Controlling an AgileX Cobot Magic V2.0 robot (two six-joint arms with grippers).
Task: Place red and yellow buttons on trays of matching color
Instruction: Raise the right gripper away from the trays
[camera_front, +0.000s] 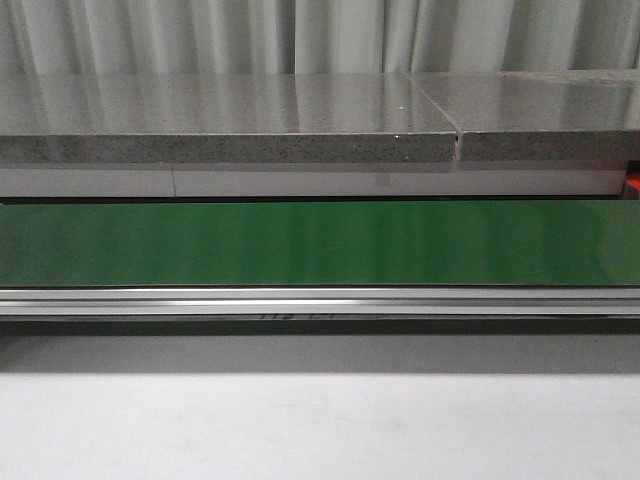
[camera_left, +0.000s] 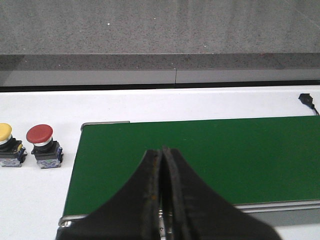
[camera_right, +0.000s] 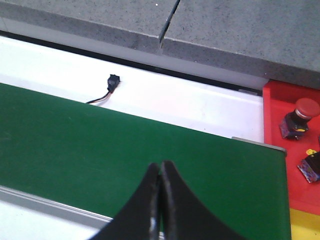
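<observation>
- Yellow button (camera_left: 4, 132): stands upright on the white table surface (camera_left: 30, 200), at the far left edge of the left wrist view. Not yet placed on a tray.
- Red button (camera_left: 39, 134): stands just beside the yellow button, near the end of the green conveyor belt (camera_left: 200, 155). Not yet placed.
- Left gripper (camera_left: 161, 152): fingers pressed together, holding nothing, above the belt.
- Front view: belt surface bare; no button, tray or arm visible.
- Right gripper (camera_right: 160, 167): fingers closed together, empty, above the belt.
- Red tray (camera_right: 275, 107): already holds one red-capped button (camera_right: 300, 117); a second button body (camera_right: 311, 167) lies beside it, cap colour not discernible.
- Yellow tray (camera_right: 305, 225): only an edge visible; contents cannot be determined.
- Assessment: partly complete; at least two buttons remain.
</observation>
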